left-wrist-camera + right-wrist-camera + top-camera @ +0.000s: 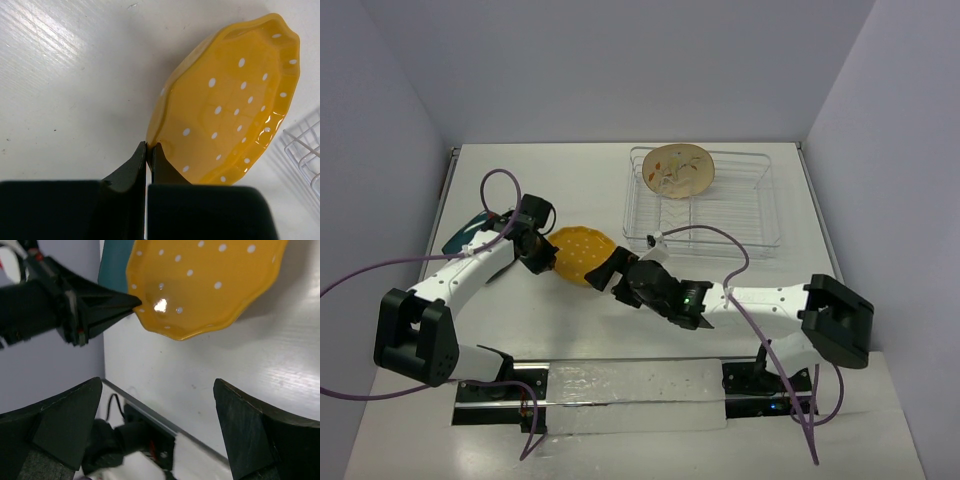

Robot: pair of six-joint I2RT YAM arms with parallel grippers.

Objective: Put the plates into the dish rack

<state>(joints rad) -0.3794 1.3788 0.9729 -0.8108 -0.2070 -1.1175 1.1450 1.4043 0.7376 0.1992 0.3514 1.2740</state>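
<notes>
A yellow-orange scalloped plate with white dots (582,252) is held tilted over the table; my left gripper (551,258) is shut on its left rim. In the left wrist view the jaws (149,148) pinch the edge of the yellow plate (225,100). My right gripper (611,275) stands open just right of the plate, nothing between its fingers (65,420); the yellow plate (205,285) lies ahead of it. The cream floral plate (678,170) stands upright in the silver wire dish rack (740,215). The dark teal plate (458,237) lies at the left, partly hidden under the left arm.
Purple cables loop off both arms over the table. The left wall runs close beside the teal plate (112,265). A corner of the rack (305,150) shows to the right of the held plate. The arm bases and a rail line the near edge.
</notes>
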